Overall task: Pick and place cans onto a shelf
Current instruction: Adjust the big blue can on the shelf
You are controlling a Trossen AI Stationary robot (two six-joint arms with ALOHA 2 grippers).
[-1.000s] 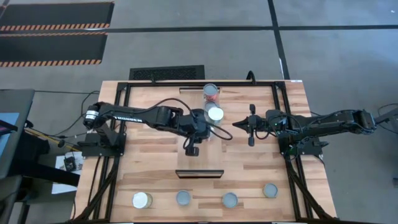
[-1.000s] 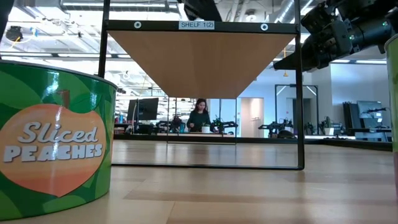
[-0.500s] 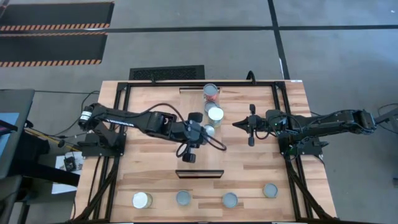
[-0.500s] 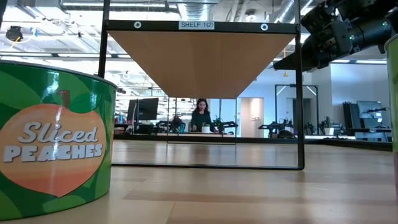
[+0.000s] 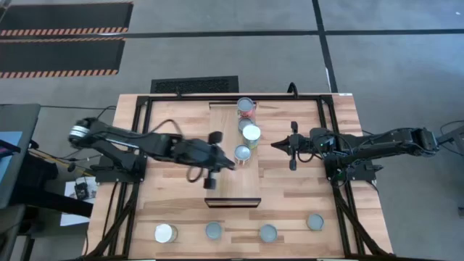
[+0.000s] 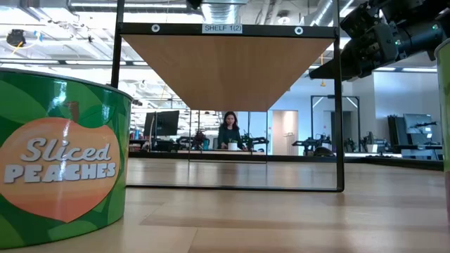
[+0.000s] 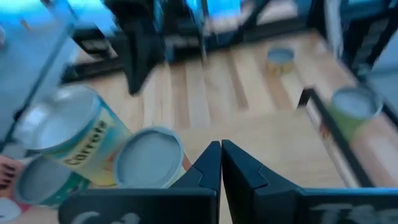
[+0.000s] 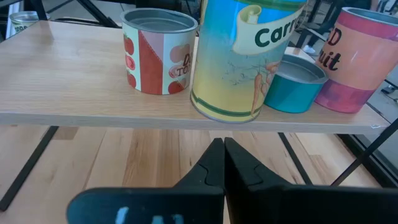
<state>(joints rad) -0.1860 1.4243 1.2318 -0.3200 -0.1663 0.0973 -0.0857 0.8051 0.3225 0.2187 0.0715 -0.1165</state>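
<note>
High view: the shelf (image 5: 235, 156) runs down the middle of the desk (image 5: 174, 181). Four cans stand on it: a red-labelled can (image 5: 246, 107) at the far end, a small teal can (image 5: 243, 124) and a tall white-topped can (image 5: 251, 134) after it, then a silver-topped can (image 5: 243, 154) nearest the middle. The left gripper (image 5: 205, 156) hangs over the left part of the shelf, right beside the silver-topped can. The right gripper (image 5: 279, 145) is level with the tall can, to the right of the shelf and clear of it. Four more cans (image 5: 165, 233) stand in a row along the near edge of the desk.

Low view: a green peach can (image 6: 63, 165) fills the left foreground on the desk. The shelf, marked "SHELF 1(2)", shows from below on its black frame (image 6: 339, 105). A person (image 6: 226, 131) stands in the room far behind.

Left wrist view: the left gripper (image 7: 221, 149) has its fingers closed together, holding nothing. The carrot-labelled can (image 7: 68, 134) and the silver-topped can (image 7: 149, 158) are beside it.

Right wrist view: the right gripper (image 8: 219, 146) is closed and empty, below the shelf edge (image 8: 124, 117). On the shelf stand the tomato can (image 8: 158, 51), the carrot can (image 8: 245, 59), the teal can (image 8: 298, 84) and a pink can (image 8: 357, 59).
</note>
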